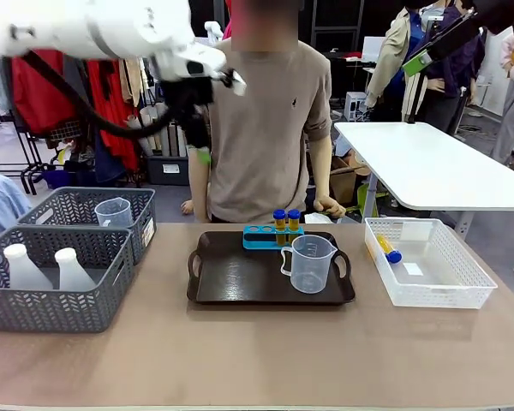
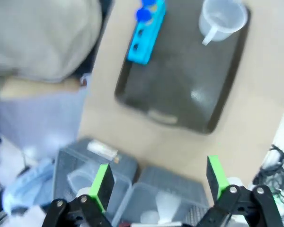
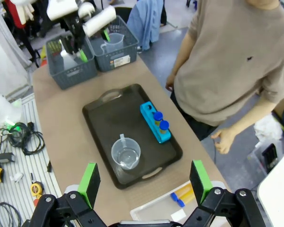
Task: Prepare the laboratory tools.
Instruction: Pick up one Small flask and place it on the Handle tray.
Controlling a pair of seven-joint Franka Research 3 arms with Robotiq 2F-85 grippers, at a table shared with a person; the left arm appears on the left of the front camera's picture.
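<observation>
My left gripper [image 2: 158, 177] hangs high over the table, to the right of the two grey baskets [image 1: 51, 308] at my left end, its fingers spread wide with nothing between them. My right gripper [image 3: 144, 176] is up in the air on my right side, looking down on the table, and its fingers are also wide apart and empty. A dark tray [image 1: 240, 278] lies mid-table in front of the person [image 1: 265, 128]. On its far edge sits a blue rack [image 1: 259, 237] with two tubes [image 1: 286, 220] upright at its right end. A jug [image 1: 311, 264] stands on the tray just beside them, handle towards my left. At least one more tube [image 1: 388, 249] lies in the white basket [image 1: 428, 295] on my right. Two flasks [image 1: 24, 267] stand in the nearer grey basket, and a second jug [image 1: 114, 211] stands in the farther one
</observation>
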